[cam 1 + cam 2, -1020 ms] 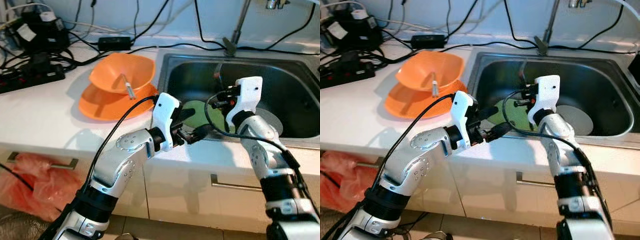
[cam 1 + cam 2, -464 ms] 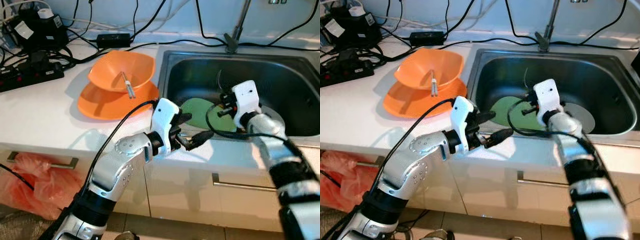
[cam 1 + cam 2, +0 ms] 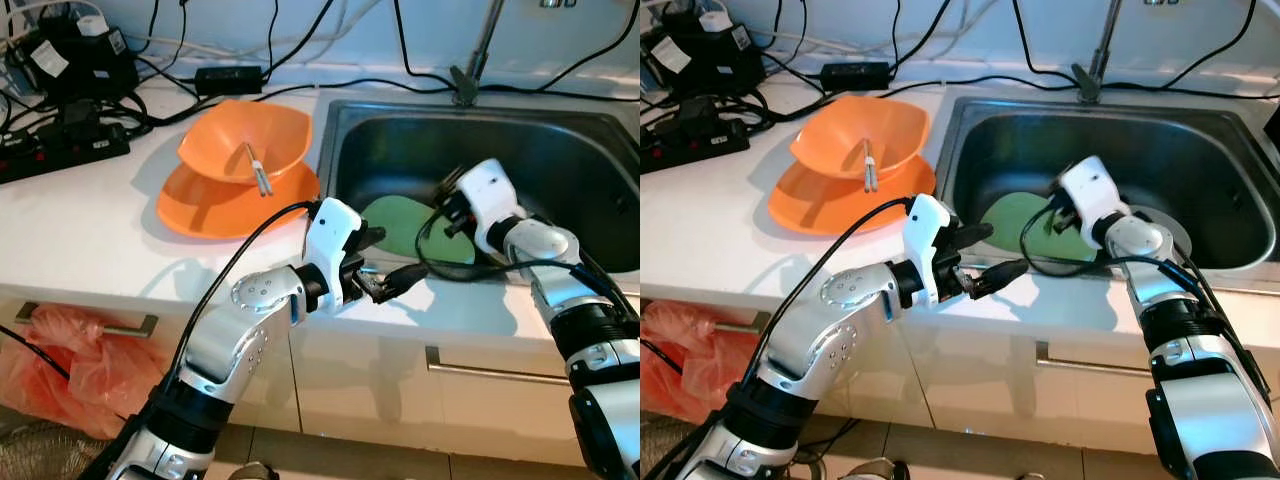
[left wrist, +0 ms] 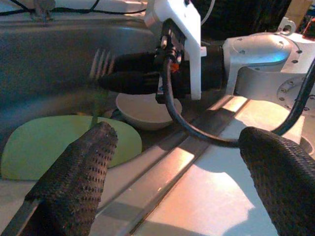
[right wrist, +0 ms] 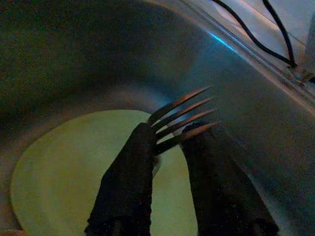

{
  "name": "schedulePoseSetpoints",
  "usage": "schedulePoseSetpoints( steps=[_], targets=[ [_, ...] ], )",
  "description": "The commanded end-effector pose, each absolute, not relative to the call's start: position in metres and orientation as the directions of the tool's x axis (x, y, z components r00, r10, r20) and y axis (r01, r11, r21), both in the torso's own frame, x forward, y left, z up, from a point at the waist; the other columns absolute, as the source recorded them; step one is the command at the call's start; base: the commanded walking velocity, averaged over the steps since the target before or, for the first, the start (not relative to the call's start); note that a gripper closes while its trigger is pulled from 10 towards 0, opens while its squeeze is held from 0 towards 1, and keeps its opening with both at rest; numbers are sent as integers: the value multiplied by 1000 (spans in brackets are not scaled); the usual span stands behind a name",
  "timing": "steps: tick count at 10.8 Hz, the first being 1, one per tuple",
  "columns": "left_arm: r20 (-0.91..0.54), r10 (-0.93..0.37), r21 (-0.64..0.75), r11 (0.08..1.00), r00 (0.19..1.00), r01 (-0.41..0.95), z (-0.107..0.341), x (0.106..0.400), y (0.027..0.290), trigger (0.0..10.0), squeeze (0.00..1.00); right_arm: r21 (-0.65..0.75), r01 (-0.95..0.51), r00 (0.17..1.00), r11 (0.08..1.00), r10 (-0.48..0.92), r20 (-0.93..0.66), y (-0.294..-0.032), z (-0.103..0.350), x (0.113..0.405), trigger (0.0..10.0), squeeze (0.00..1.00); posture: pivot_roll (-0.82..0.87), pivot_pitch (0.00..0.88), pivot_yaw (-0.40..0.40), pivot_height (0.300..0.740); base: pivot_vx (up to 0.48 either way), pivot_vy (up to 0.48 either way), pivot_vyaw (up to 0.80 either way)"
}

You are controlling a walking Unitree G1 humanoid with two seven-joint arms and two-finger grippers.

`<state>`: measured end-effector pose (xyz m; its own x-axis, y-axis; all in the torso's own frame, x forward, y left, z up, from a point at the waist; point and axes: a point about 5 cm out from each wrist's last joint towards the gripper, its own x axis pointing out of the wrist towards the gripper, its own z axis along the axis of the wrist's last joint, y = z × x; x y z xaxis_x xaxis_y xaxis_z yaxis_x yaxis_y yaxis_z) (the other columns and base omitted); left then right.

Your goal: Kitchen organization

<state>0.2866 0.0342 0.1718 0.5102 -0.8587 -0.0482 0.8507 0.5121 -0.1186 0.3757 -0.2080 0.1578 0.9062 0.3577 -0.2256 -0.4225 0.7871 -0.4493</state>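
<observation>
- Left eye view: the right gripper (image 3: 447, 193) reaches down into the steel sink (image 3: 590, 150), low over a green plate (image 3: 400, 222) that lies on the sink floor. The left gripper (image 3: 388, 262) hangs at the sink's front rim, its two black fingers spread wide with nothing between them.
- Right eye view: on the white counter (image 3: 710, 215), left of the sink, an orange bowl (image 3: 862, 137) sits on an orange plate (image 3: 845, 196), with a utensil (image 3: 868, 166) lying in the bowl. Black cables and a power strip (image 3: 695, 140) crowd the back of the counter. A white dish (image 3: 1167, 228) lies in the sink just past the right arm.
- Left wrist view: the left gripper's fingers (image 4: 74, 182) stand far apart over the counter edge. Beyond them the right gripper points into the sink, a blurred fork (image 4: 100, 63) at its tip, above the green plate and a small white bowl (image 4: 147, 109).
- Right wrist view: the right gripper's two fingers stand a little apart at the fork (image 5: 179, 115), whose tines stick out past the fingertips. The green plate lies just below on the sink floor.
</observation>
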Motion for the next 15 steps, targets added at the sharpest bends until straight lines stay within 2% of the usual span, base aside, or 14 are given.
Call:
schedulePoseSetpoints(
  steps=[1, 4, 6, 7, 9, 11, 13, 14, 15],
  targets=[
    [-45, -861, -105, 509, 507, 854, 174, 287, 34, 10000, 1000, -471, -429, 903, 770, 375, -209, -209, 168, 379, 10000, 1000, 79, 77, 36, 740, 0, 0, 0],
    [-42, -858, -99, 513, 512, 853, 175, 288, 34, 10000, 1000, -468, -427, 904, 774, 381, -194, -210, 171, 381, 10000, 1000, 78, 73, 42, 740, 0, 0, 0],
    [-20, -796, -37, 605, 605, 795, 184, 300, 41, 10000, 1000, -351, -415, 907, 839, 413, -84, -207, 189, 384, 10000, 1000, 79, 68, 42, 740, 0, 0, 0],
    [14, -756, 2, 655, 655, 756, 192, 306, 47, 10000, 1000, -326, -437, 892, 838, 449, -41, -203, 197, 383, 10000, 1000, 79, 67, 39, 740, 0, 0, 0],
    [41, -727, 59, 686, 685, 725, 199, 310, 54, 10000, 1000, -331, -534, 828, 778, 560, -19, -180, 201, 374, 10000, 1000, 70, 68, 50, 740, 0, 0, 0],
    [104, -687, 196, 723, 719, 663, 202, 305, 62, 10000, 1000, -148, -682, 716, 716, 695, 63, -145, 214, 353, 10000, 1000, 81, 66, 50, 740, 0, 0, 0],
    [210, -624, 290, 775, 753, 562, 218, 306, 69, 10000, 1000, -85, -787, 608, 611, 792, 60, -132, 214, 328, 10000, 1000, 87, 66, 53, 740, 0, 0, 0],
    [264, -590, 307, 802, 763, 513, 227, 305, 73, 10000, 1000, -64, -812, 579, 580, 815, 36, -130, 211, 317, 10000, 894, 92, 66, 57, 740, 0, 0, 0],
    [291, -581, 328, 807, 761, 491, 232, 304, 75, 10000, 1000, -56, -820, 570, 570, 822, 22, -131, 209, 312, 10000, 0, 93, 66, 58, 740, 0, 0, 0]
  ],
)
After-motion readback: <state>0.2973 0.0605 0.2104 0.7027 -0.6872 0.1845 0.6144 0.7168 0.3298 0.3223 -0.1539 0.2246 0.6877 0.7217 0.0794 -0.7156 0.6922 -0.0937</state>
